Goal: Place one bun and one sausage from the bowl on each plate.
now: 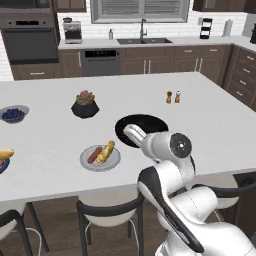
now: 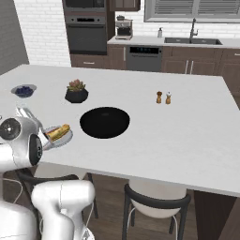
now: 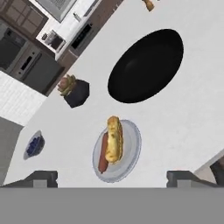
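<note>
The pincer (image 3: pixel 111 179) hangs above the white surface (image 1: pixel 210 125) with its two dark fingertips (image 3: pixel 41 178) spread wide apart and nothing between them. Straight below it, in the hand view, lies the pale grey plate (image 3: pixel 131 151), carrying one bun (image 3: pixel 114 140) and one sausage (image 3: pixel 103 153) side by side, touching along their length — the bun on the side toward the black bowl. From the plate, the bowl (image 3: pixel 146 65) sits at about 1 o'clock in that view, near but apart, glossy and with nothing in it. At about 11 o'clock from the plate stands a black faceted plant pot (image 3: pixel 75 92) with a small plant, and out at 9 o'clock a small grey bowl of blue berries (image 3: pixel 33 145). In the left base view the same plate (image 1: pixel 114 161) lies at roughly 8 o'clock from the bowl (image 1: pixel 150 122), the white arm crossing over the bowl's near rim. Far at the left edge of that view a second bun (image 1: pixel 6 154) shows on the dark blue rim of the other plate (image 1: pixel 2 166), mostly cut off by the frame — whether a sausage lies with it I cannot tell. Two small shakers (image 1: pixel 173 97) stand together at about 1 o'clock beyond the bowl, well apart from it.
</note>
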Controlling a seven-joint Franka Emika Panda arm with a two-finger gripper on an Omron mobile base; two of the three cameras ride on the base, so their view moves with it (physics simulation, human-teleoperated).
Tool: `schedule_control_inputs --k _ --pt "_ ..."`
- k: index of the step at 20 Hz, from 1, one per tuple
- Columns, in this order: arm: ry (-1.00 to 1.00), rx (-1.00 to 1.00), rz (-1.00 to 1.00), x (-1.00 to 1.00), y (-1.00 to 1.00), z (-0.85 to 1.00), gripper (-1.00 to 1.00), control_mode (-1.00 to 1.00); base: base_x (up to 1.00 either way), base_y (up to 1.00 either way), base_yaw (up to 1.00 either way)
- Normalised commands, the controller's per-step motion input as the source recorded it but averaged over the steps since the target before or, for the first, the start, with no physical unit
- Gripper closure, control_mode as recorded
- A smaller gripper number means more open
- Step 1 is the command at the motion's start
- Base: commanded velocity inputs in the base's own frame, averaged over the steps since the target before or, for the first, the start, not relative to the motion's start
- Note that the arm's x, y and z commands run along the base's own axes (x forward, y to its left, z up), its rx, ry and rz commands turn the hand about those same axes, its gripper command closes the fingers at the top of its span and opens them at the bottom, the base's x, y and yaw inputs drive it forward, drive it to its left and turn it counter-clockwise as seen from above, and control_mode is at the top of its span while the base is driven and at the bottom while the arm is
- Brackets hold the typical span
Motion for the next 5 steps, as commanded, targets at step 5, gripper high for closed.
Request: schedule_control_inputs --k 5 --pt "0.00 0.00 0.00 0.00 0.00 0.00 -1.00 -1.00 0.00 0.00 0.00"
